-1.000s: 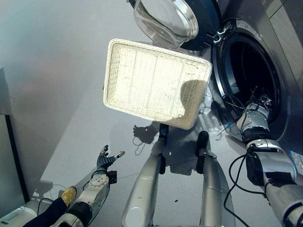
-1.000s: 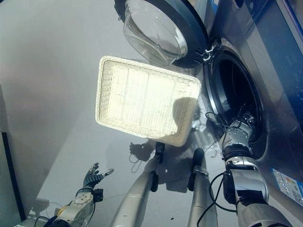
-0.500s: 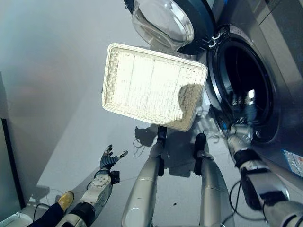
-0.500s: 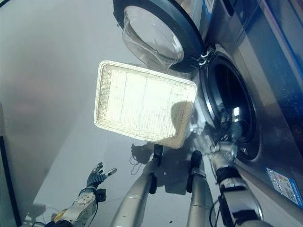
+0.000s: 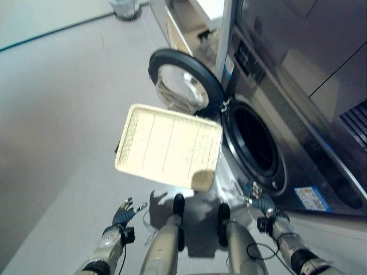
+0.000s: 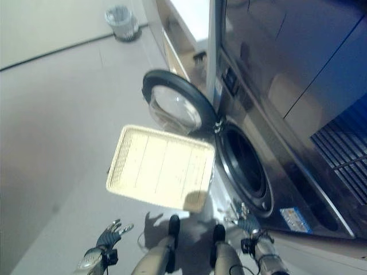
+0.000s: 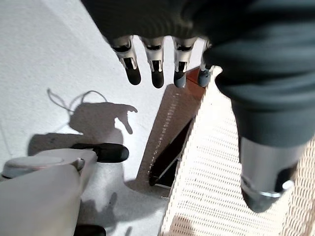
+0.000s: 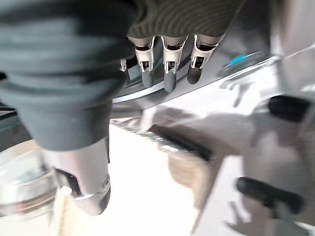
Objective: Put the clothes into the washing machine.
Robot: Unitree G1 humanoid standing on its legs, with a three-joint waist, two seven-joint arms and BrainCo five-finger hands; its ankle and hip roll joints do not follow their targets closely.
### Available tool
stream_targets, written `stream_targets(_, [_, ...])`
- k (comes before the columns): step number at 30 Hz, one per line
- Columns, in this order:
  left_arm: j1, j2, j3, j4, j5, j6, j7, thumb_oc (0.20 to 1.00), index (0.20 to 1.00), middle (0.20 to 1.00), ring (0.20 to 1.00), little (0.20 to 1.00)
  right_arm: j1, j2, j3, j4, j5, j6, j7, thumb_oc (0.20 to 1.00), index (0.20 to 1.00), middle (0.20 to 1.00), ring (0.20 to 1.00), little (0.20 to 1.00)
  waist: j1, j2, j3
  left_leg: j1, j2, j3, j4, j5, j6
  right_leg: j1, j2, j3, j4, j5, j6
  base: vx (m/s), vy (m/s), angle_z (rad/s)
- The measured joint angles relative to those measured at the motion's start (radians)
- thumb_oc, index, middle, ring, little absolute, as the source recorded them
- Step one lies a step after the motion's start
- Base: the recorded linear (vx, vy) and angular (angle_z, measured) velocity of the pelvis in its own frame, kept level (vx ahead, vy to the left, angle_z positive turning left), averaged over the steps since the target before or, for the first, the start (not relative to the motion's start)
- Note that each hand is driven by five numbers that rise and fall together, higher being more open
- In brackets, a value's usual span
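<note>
- The washing machine [image 5: 269,114], a steel-fronted front-loader, stands with its drum opening [image 5: 255,146] dark and uncovered; no clothes can be made out inside it, and the pictures do not settle whether any lie within.
- The machine's round door [image 5: 183,86], dark-rimmed with a bulging glass window, is swung wide on its hinge and stands off to the side of the drum opening, away from the machine's front.
- A pale woven basket [image 5: 169,146], rectangular and shallow, sits raised above the grey floor [image 5: 63,114] on a dark support just in front of the drum opening and below the open door; its interior shows bare weave, with no clothes seen in it.
- A small wire wastebasket [image 6: 122,23] stands on the floor well beyond the open door, far from the basket.
- The robot's right hand [image 5: 257,201] hangs low beside the machine's front, just below the drum opening and outside it; its own wrist view shows its fingers [image 8: 168,73] straight and spread, holding nothing.
- The robot's left hand [image 5: 125,213] hovers over the floor on the side of the basket away from the machine, near the basket's nearer corner; its fingers [image 7: 156,69] are likewise straight and apart, with nothing in them.
</note>
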Motion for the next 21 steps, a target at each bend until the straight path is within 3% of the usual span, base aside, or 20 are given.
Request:
stream_targets(2, [0.047,-0.007,-0.001,0.044,0.013,0.0,-0.044,1.0,1.0,1.0,1.0,1.0,0.058,0.025,-0.032,0.06,0.004,0.052,0.018,1.0,1.0,1.0,1.0,1.0,-0.001,-0.01,-0.079,0.059,0.0,0.004,-0.029,-0.004,0.011,0.072,0.008,-0.001,-0.052,0.007,0.009,0.16,0.037,-0.01])
stream_targets(6, [0.079,-0.034,-0.005,0.116,0.106,0.002,-0.113,1.0,1.0,1.0,1.0,1.0,0.11,0.059,-0.068,0.149,-0.061,0.144,0.041,1.0,1.0,1.0,1.0,1.0,-0.001,-0.013,-0.175,0.143,0.001,0.005,-0.086,-0.005,0.012,0.175,0.015,-0.005,-0.15,0.025,0.026,0.13,-0.009,0.0])
stream_targets(11, [0.091,-0.07,-0.024,0.161,0.16,0.022,-0.165,1.0,1.0,1.0,1.0,1.0,0.116,0.066,-0.06,0.18,-0.171,0.207,0.046,1.0,1.0,1.0,1.0,1.0,-0.002,-0.023,-0.229,0.193,0.006,0.002,-0.087,-0.027,0.001,0.278,0.029,-0.012,-0.256,0.058,0.021,0.1,-0.045,0.01])
stream_targets(16, [0.11,-0.085,0.001,0.196,0.156,0.068,-0.173,1.0,1.0,1.0,1.0,1.0,0.114,0.079,-0.037,0.181,-0.199,0.219,0.062,1.0,1.0,1.0,1.0,1.0,0.001,-0.045,-0.287,0.224,0.02,0.005,-0.086,-0.04,-0.017,0.328,0.053,-0.014,-0.301,0.066,0.003,0.05,-0.059,-0.01])
stream_targets(21, [0.109,-0.089,0.001,0.221,0.161,0.098,-0.157,1.0,1.0,1.0,1.0,1.0,0.11,0.092,-0.016,0.178,-0.233,0.222,0.079,1.0,1.0,1.0,1.0,1.0,0.0,-0.038,-0.297,0.227,0.033,0.005,-0.086,-0.045,-0.026,0.338,0.066,-0.015,-0.311,0.071,-0.009,0.03,-0.021,-0.01])
